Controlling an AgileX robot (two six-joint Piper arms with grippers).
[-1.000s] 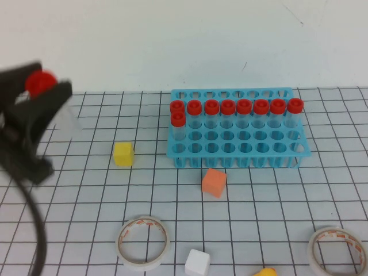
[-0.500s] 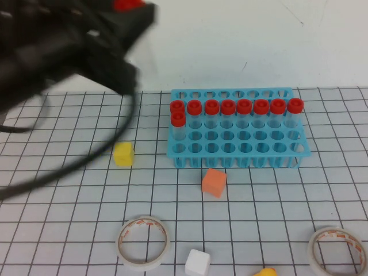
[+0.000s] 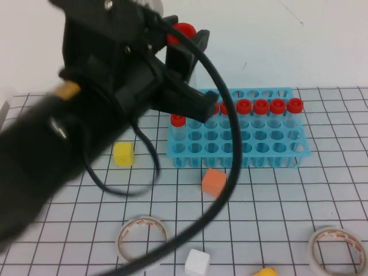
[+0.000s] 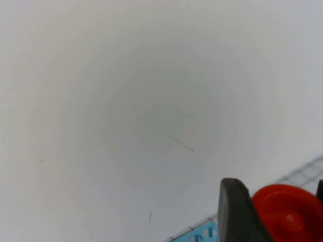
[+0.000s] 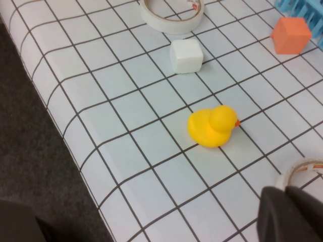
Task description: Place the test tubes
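A blue test tube rack (image 3: 270, 150) stands at the back of the gridded table, with a row of red-capped tubes (image 3: 269, 106) upright in it and one more tube (image 3: 178, 120) at its left end. My left gripper (image 3: 187, 45) hangs high over the rack's left end, shut on a red-capped test tube (image 3: 184, 32). In the left wrist view the red cap (image 4: 298, 217) sits between the dark fingers (image 4: 236, 212) of the left gripper (image 4: 278, 216). My right gripper (image 5: 292, 214) is open and empty, low over the table's near right corner.
A yellow cube (image 3: 123, 154) lies left of the rack and an orange cube (image 3: 214, 182) in front of it. Nearer me are a tape roll (image 3: 144, 241), a white cube (image 3: 197, 263), a yellow duck (image 5: 212, 126) and a second tape roll (image 3: 338, 248). The table edge (image 5: 45, 116) runs close by the right gripper.
My left arm has swung from the far left up and rightward, carrying the tube over the rack's left end. The right gripper has stayed in place.
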